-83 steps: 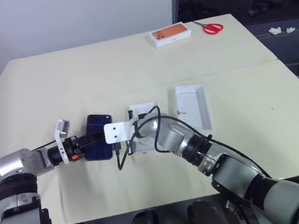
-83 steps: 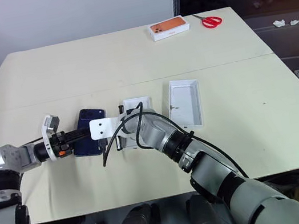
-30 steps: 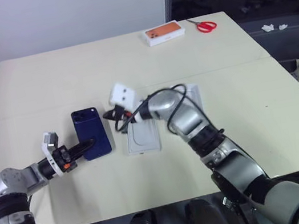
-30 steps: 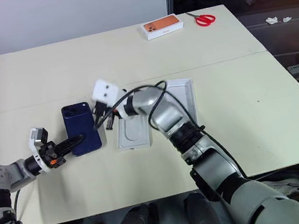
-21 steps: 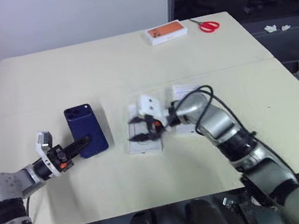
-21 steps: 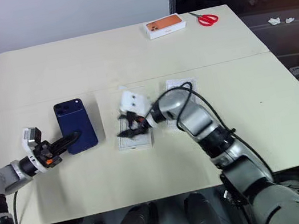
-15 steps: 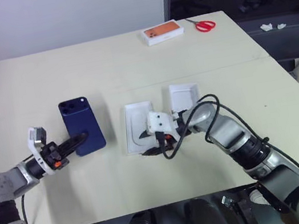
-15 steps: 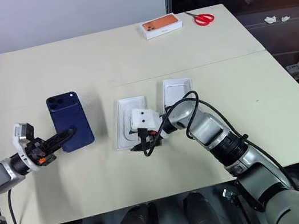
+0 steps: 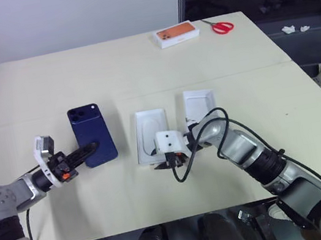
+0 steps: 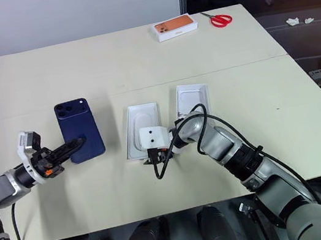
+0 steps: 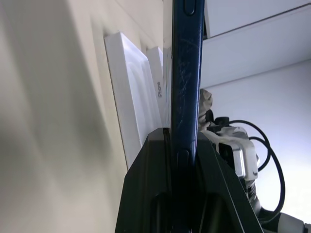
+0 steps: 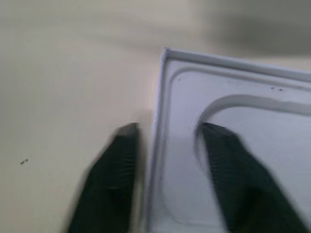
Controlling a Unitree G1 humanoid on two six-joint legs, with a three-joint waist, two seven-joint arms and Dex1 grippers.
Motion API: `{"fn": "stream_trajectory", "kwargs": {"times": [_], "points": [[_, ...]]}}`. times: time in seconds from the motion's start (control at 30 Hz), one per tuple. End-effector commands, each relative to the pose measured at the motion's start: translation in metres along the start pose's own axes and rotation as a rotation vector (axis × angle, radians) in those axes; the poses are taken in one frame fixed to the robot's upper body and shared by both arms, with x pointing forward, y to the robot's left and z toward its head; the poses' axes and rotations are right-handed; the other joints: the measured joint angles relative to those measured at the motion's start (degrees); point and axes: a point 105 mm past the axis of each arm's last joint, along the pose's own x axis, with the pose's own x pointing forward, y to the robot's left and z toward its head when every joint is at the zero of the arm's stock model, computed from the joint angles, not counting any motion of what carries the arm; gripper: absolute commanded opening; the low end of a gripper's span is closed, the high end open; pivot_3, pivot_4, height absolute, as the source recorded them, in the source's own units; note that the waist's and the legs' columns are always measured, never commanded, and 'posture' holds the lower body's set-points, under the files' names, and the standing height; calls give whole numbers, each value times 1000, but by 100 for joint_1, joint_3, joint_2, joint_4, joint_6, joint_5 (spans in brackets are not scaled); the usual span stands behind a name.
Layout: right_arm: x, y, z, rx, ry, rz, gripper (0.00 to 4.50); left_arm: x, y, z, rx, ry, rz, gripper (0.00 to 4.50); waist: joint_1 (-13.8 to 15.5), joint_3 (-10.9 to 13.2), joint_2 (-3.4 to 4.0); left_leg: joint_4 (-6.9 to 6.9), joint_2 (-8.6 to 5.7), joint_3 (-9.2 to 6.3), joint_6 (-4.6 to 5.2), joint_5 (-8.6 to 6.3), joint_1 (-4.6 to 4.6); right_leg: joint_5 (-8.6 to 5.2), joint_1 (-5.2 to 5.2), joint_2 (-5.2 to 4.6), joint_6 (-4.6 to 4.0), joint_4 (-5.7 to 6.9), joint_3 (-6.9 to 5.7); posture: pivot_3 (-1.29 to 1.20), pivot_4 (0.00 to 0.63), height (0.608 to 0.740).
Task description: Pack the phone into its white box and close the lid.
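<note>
Left gripper (image 9: 88, 150) is clamped on the phone (image 9: 93, 135), holding it up off the table (image 9: 139, 68). Right gripper (image 12: 167, 145) has its fingers apart, straddling the near edge of the white box (image 9: 151, 136); the lid (image 9: 198, 104) lies just beyond it.

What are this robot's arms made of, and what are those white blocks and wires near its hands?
Both arms are rounded silver-grey shells joined by black ribbed rings. Each ends in a gripper of two black fingers: the left gripper has small orange marks at its base, the right gripper tapering fingers. A white boxy camera block sits at each wrist, with looping black cables.
</note>
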Motion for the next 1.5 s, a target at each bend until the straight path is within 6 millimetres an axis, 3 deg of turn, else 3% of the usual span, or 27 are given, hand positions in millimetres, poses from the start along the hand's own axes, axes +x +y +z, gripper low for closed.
{"fn": "stream_trajectory", "kwargs": {"times": [0.03, 0.8, 0.93, 1.2, 1.43, 1.5], "points": [[0, 0, 8, -29, -16, 10, 1561, 0, -19, 10, 54, -12, -61, 0, 0, 0, 0, 0, 0, 0, 0, 0, 0, 0, 0, 0, 0, 0, 0, 0, 150, 740], [0, 4, 2, 8, 0, 10, 1561, 8, -21, 8, 61, 6, -58, 0, 6, 0, 0, -1, 0, 0, -22, 13, 0, 0, 0, 0, 0, 0, 0, 0, 150, 740], [0, 5, 0, 14, 8, 11, 453, 9, -20, 7, 48, 13, -57, 0, 7, -3, -5, 0, -1, 0, -22, 13, 2, 0, 2, 0, 0, 0, 0, 0, 150, 740], [-9, 11, -5, 44, 17, 10, 453, 12, -23, 7, 21, 33, -61, 0, 10, -3, -6, -1, -1, -2, -22, 13, 4, 0, 6, 0, 0, -1, -1, 0, 150, 740], [0, 7, 4, 99, -21, 8, 453, 11, -21, 8, 22, 28, -52, 0, 4, -4, -7, -1, 0, -2, -22, 13, 5, 0, 6, 0, 0, 0, -2, 0, 150, 740], [-1, 4, 6, 125, -29, -3, 1162, 11, -21, 9, 24, 27, -50, 0, -2, -4, -7, -2, 0, -2, -23, 14, 5, 0, 5, 0, 0, 0, -1, 0, 150, 740]]}}
